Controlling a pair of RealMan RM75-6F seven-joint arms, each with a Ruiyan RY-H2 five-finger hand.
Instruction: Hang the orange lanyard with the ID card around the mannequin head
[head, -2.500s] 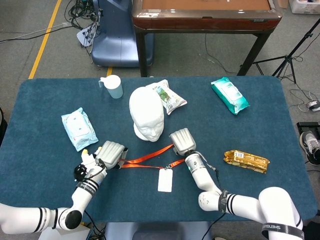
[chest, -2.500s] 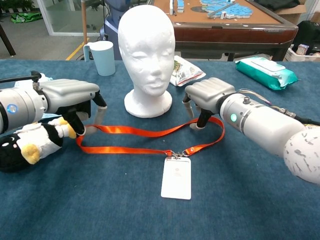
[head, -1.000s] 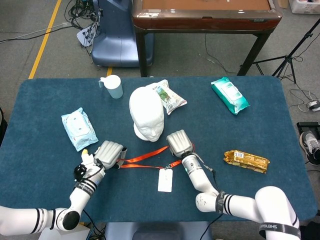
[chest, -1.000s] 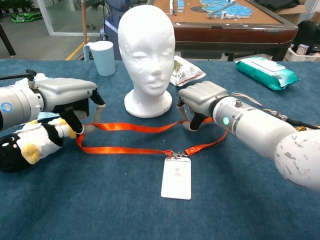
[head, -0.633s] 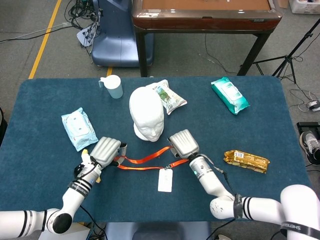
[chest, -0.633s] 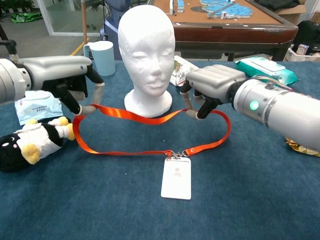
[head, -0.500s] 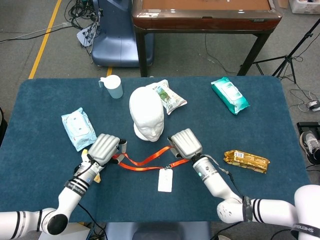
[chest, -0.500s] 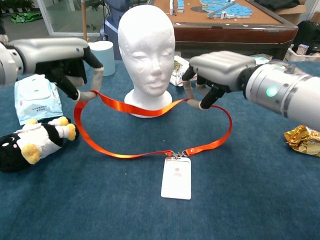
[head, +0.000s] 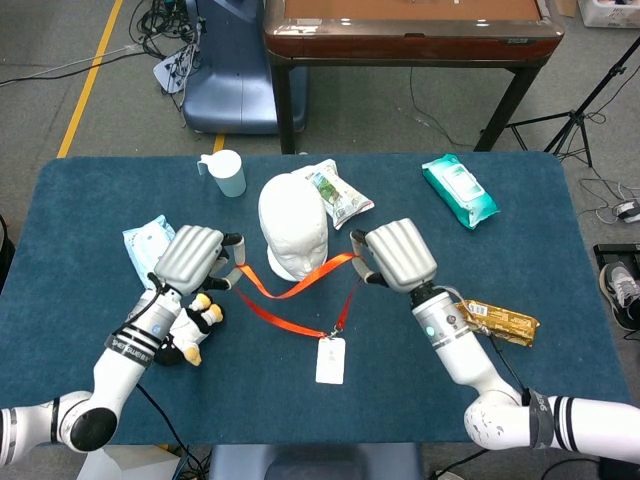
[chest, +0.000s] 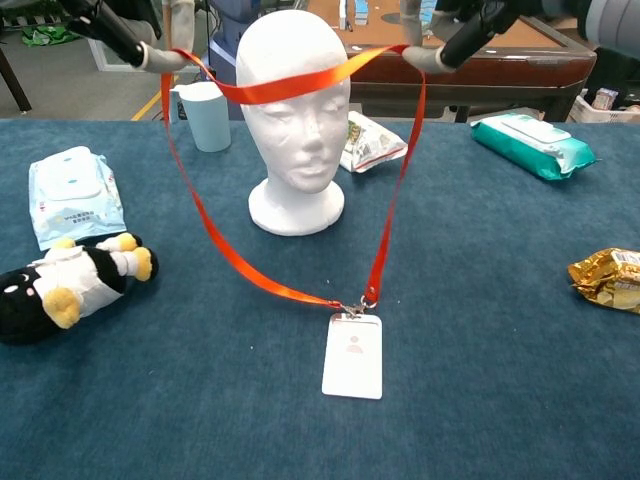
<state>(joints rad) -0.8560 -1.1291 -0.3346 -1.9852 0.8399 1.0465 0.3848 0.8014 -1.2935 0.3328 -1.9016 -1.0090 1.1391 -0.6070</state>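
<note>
1. Two hands hold the orange lanyard (chest: 300, 85) up as an open loop. The left hand (head: 190, 258) pinches the strap at one side and the right hand (head: 400, 255) pinches it at the other, so the span between them sags in front of the mannequin head (chest: 295, 100).
2. From each hand the strap falls inward and toward the robot, and the two runs meet at a metal clip. This V keeps the loop wide, which is likely why the hands sit well apart, one on each side of the head.
3. Below the clip, nearer the robot than either hand, the ID card (chest: 352, 368) lies flat on the table (chest: 480, 400). It is not yet lifted, so the loop's lower end hangs slack.
4. The loop is not yet over the crown: its top edge hangs in front of the face. I judge that the hands need to go higher and farther back before lowering.
5. Just beside and below the left hand lies a plush penguin (chest: 65, 285), with a wipes pack (chest: 75, 195) next to it. A pale blue cup (chest: 203, 115) stands beyond that hand.
6. Between the right hand and the head, a snack packet (chest: 372, 140) lies behind the base. Past the right hand rest a green wipes pack (chest: 530, 143) and a gold wrapper (chest: 605, 278).
</note>
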